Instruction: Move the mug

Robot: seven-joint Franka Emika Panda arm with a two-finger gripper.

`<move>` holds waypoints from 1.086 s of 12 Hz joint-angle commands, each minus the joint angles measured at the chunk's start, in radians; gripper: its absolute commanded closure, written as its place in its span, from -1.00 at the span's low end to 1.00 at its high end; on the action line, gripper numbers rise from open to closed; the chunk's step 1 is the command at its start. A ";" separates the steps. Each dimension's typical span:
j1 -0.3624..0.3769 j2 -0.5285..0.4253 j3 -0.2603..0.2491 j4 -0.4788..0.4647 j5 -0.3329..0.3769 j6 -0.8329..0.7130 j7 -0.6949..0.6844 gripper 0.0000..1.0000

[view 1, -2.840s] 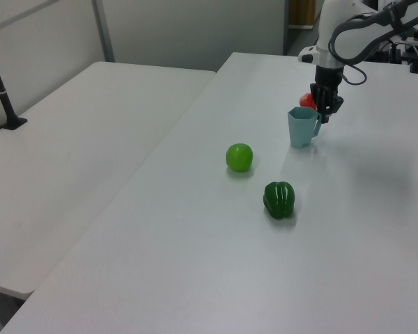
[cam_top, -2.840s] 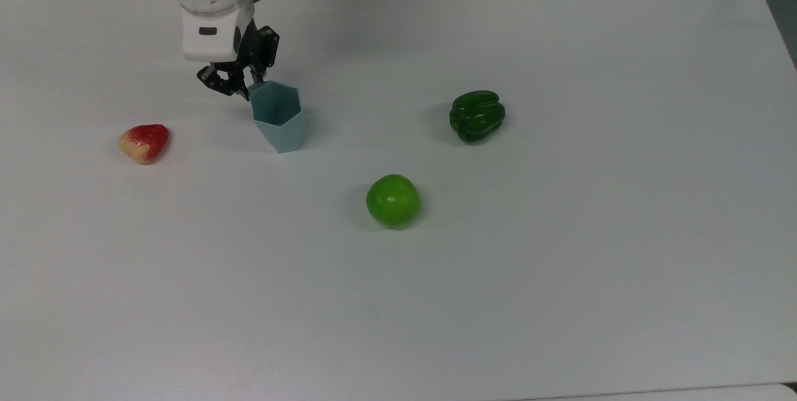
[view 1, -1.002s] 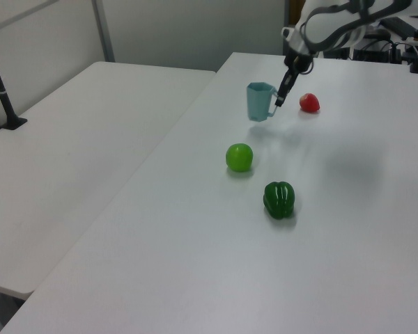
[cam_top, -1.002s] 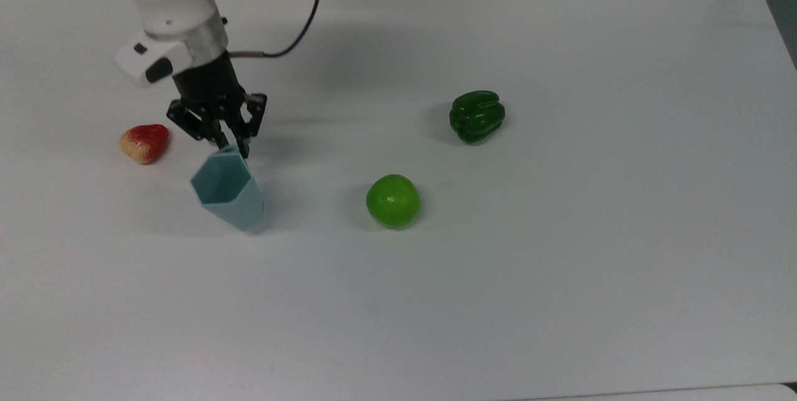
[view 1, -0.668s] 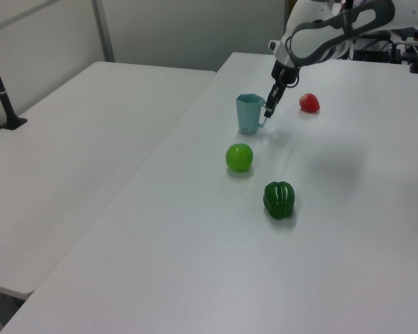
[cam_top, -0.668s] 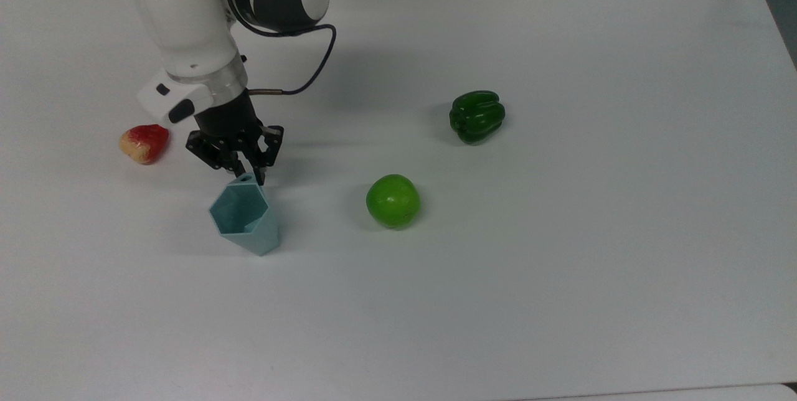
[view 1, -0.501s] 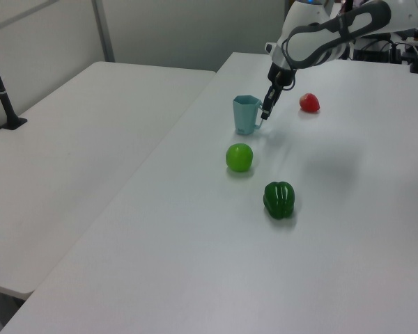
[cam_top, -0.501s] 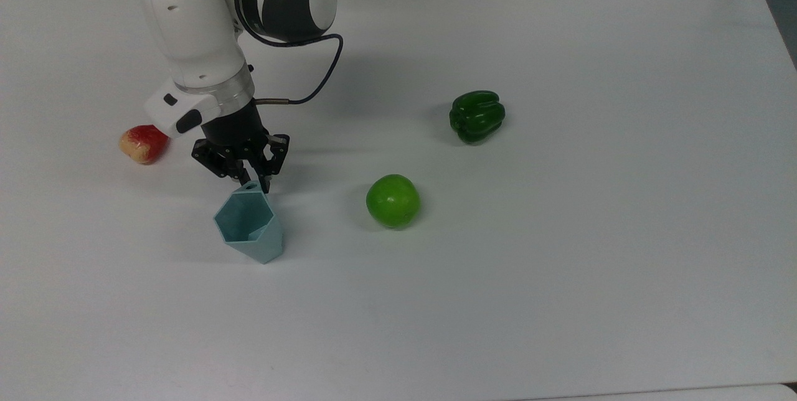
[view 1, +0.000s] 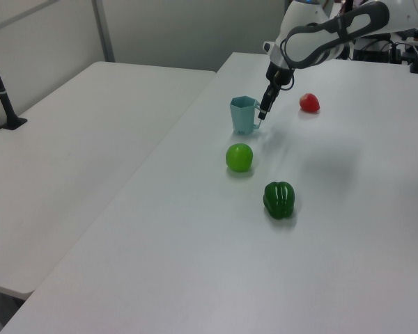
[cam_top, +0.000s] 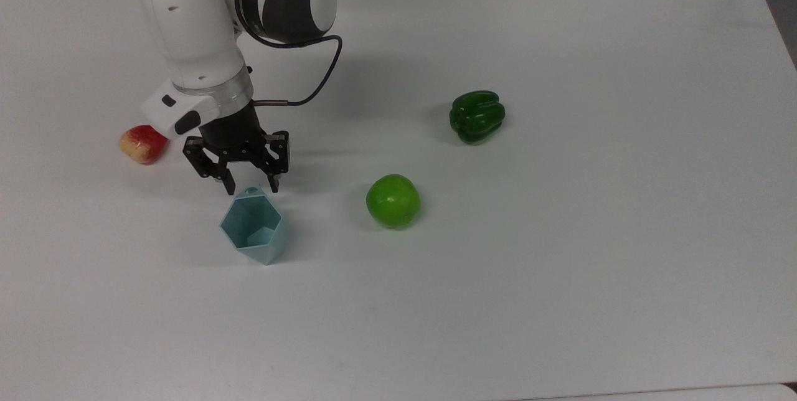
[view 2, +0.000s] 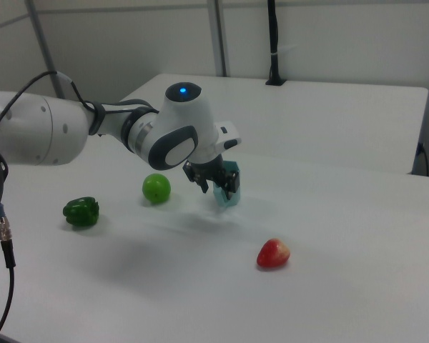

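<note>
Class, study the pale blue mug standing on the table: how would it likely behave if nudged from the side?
The mug tapers to a narrow base, so it probably tips easily. Its flat facets suggest it would rock rather than roll freely. It looks like thin plastic, likely light.

Glowing evenly under soft overhead light; casting faint, diffuse shadows across the white table (cam_top: pixel 560 264); showing mild grain, slightly washing out the pale surfaces.

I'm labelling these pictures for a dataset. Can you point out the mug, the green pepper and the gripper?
mug (cam_top: pixel 264 250), top view, on its outer side wall.
green pepper (cam_top: pixel 477 116), top view, on the middle of its body.
gripper (cam_top: pixel 251 187), top view, midway between its open fingertips.
</note>
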 commanded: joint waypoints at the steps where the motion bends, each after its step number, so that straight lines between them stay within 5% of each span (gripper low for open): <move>1: -0.007 -0.092 -0.007 -0.010 -0.020 -0.111 0.029 -1.00; 6: -0.105 -0.429 -0.011 -0.033 -0.034 -0.611 0.178 -1.00; 9: -0.119 -0.592 -0.013 -0.099 -0.208 -0.692 0.209 -1.00; 13: -0.117 -0.574 -0.010 -0.090 -0.229 -0.695 0.212 -1.00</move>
